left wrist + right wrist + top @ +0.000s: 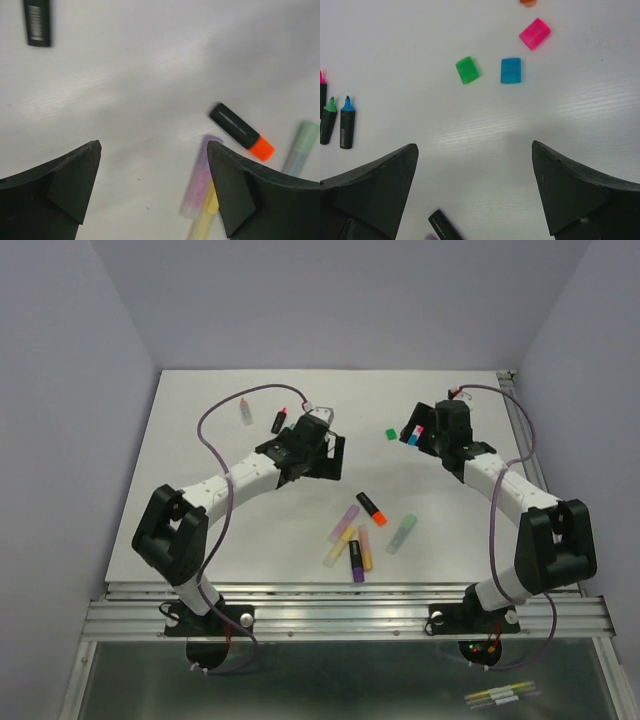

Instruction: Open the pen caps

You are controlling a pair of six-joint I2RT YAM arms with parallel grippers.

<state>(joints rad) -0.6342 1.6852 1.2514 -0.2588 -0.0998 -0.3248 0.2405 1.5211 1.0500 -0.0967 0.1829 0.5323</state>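
The right wrist view shows what the top view half hides: a blue cap point(510, 70) just beside the green cap point(467, 70), with a pink cap point(535, 33) near them. The right gripper point(474, 145) gapes wide and empty near the green cap. The left gripper point(153, 145), equally wide, holds nothing and is well apart from it. Capped pens point(371, 506) lie nearer the bases. The green cap sits well in from the table's point(250, 530) far edge.

right hand point(474, 144) spread wide, nothing between the fingers, bare white desk point(580, 105) under it. green cap point(467, 70) and blue cap point(510, 70) lie loose side by side, not touching; pink cap point(535, 33) just beyond. Left edge: uncapped blue-tipped pen point(346, 125), green-tipped pen point(328, 122), pink-tipped pen point(322, 95). black barrel point(445, 227) at the bottom edge.
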